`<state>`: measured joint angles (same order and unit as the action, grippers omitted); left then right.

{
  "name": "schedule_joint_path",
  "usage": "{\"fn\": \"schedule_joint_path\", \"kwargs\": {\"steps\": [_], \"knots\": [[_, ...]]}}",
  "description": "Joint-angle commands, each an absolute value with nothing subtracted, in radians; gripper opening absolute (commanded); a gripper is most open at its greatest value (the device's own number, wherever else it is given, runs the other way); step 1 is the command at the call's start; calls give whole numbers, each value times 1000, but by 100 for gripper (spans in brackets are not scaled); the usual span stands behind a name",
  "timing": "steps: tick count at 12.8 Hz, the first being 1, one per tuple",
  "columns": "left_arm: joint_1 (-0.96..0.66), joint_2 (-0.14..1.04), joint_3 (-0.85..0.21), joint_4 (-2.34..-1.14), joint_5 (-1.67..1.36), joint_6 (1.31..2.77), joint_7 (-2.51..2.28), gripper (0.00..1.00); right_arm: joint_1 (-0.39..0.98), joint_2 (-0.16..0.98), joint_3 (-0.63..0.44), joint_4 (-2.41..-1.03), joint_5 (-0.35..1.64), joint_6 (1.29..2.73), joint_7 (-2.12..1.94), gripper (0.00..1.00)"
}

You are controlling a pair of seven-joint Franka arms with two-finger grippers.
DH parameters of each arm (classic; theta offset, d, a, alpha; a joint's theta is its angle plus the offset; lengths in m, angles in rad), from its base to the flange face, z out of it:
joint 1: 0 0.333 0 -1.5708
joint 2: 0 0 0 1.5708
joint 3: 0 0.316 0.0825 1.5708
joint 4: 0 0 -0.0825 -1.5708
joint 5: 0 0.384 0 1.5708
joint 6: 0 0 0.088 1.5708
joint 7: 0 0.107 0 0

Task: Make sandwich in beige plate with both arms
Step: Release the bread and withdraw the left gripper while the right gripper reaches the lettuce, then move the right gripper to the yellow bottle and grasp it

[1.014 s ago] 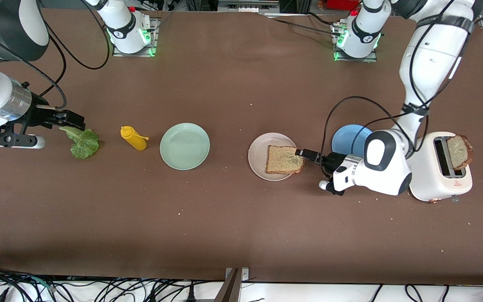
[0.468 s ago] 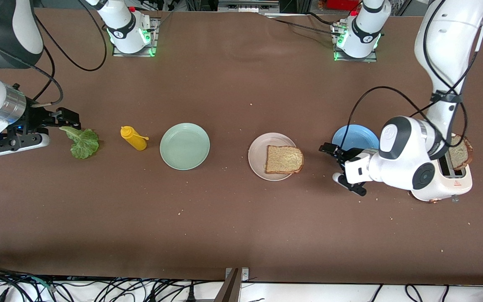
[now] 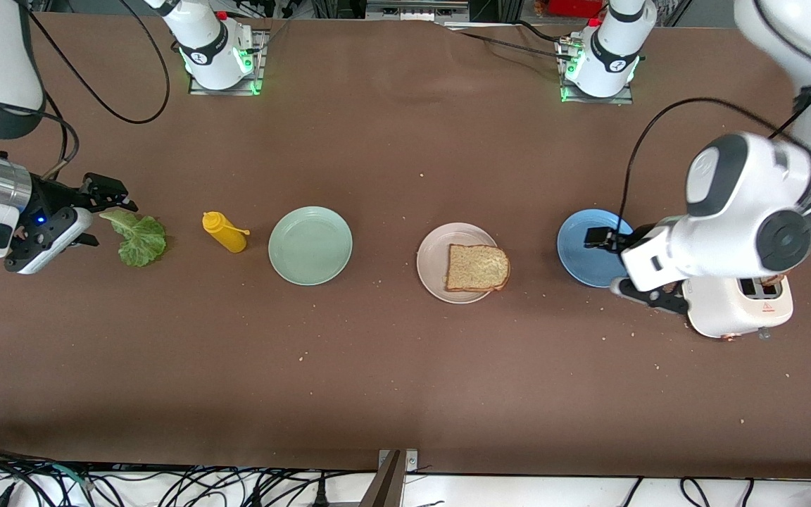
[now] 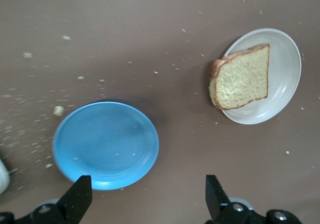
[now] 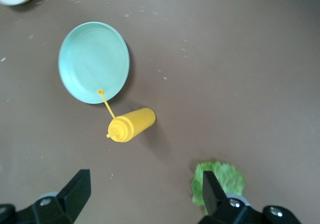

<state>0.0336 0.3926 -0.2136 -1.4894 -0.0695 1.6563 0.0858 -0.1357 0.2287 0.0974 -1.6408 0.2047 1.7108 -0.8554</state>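
Observation:
A single slice of brown speckled bread [image 3: 476, 268] lies on the beige plate [image 3: 434, 264], slightly over the rim on the side toward the left arm's end. The left wrist view shows the same bread [image 4: 242, 77] and plate [image 4: 287, 78]. My left gripper [image 3: 608, 262] hangs open and empty over the blue plate's edge [image 4: 147, 186]. A green lettuce leaf [image 3: 139, 239] lies flat at the right arm's end of the table. My right gripper [image 3: 106, 222] is open over the leaf's stem end. In the right wrist view, one finger of my right gripper [image 5: 145, 181] partly covers the lettuce [image 5: 225, 179].
A mint-green plate [image 3: 310, 246] and a yellow squeeze bottle [image 3: 224, 232] lying on its side sit between the lettuce and the beige plate. The blue plate [image 3: 581, 250] is beside the beige one. A white toaster [image 3: 736, 310] is mostly hidden under the left arm. Crumbs dot the table.
My left gripper has drawn away from the bread on the beige plate and risen, and is now over the blue plate. My right gripper has shifted a little by the lettuce stem.

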Motion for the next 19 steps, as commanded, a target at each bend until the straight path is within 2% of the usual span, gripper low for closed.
{"fn": "schedule_joint_path", "kwargs": {"steps": [1, 4, 5, 7, 9, 10, 11, 13, 15, 19], "knots": [[51, 226, -212, -1517, 32, 1602, 52, 100, -179, 239, 88, -1692, 309, 1726, -1084, 99], [95, 134, -218, -1519, 34, 1491, 51, 100, -184, 242, 22, -1788, 478, 1726, -1314, 98], [95, 121, -216, -1519, 31, 1488, 51, 100, -184, 244, 5, -1819, 523, 1729, -1377, 98], [86, 39, -212, -1592, 11, 1515, 37, 100, -184, 255, -27, -1867, 605, 1729, -1497, 98], [48, -46, -146, -1653, -34, 1557, 32, 100, -184, 287, -61, -1905, 704, 1729, -1638, 99], [-31, -84, -80, -1687, -25, 1571, 32, 100, -184, 311, -75, -1914, 739, 1729, -1699, 99], [-47, -72, -54, -1680, -37, 1571, 34, 100, -184, 342, -83, -1914, 773, 1721, -1765, 99], [-7, -37, -67, -1626, -44, 1556, 34, 100, -199, 403, -94, -1922, 839, 1706, -1871, 99], [96, 24, -173, -1539, -49, 1511, 32, 100, -210, 449, -94, -1922, 871, 1692, -1945, 99], [77, 28, -172, -1534, -35, 1503, 29, 100, -222, 547, -94, -1940, 971, 1642, -2127, 99]]}}
